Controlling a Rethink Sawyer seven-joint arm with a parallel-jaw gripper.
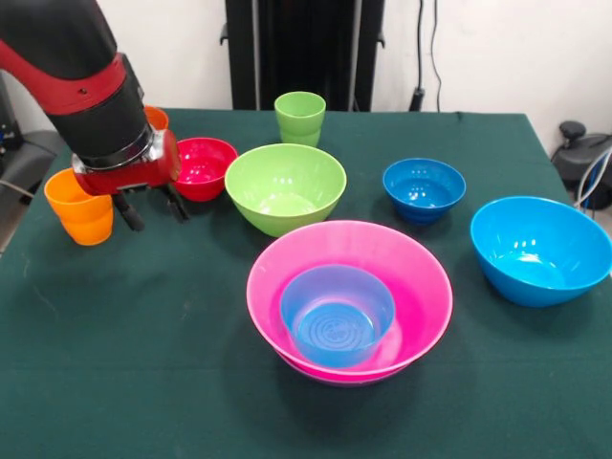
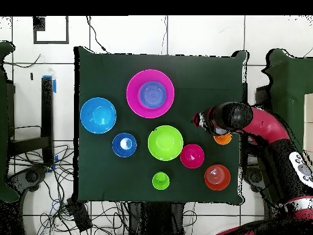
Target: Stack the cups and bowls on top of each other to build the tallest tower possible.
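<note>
My gripper [image 1: 150, 207] hangs open and empty at the table's left side, low between the orange cup [image 1: 80, 207] and the small red bowl [image 1: 203, 167]. The cup stands upright just left of the fingers. The overhead view shows the gripper [image 2: 203, 121] next to the orange cup [image 2: 223, 139]. The tower is the wide pink bowl [image 1: 421, 277] with a small light-blue bowl [image 1: 337, 316] nested inside. No purple bowl shows on its own. The light green cup [image 1: 300, 117] stands upright at the back.
The lime green bowl [image 1: 285, 186], the small dark-blue bowl [image 1: 424, 187] and the large sky-blue bowl [image 1: 541, 249] stand apart on the green table [image 1: 115, 363]. A small orange bowl [image 1: 157, 118] peeks out behind the arm.
</note>
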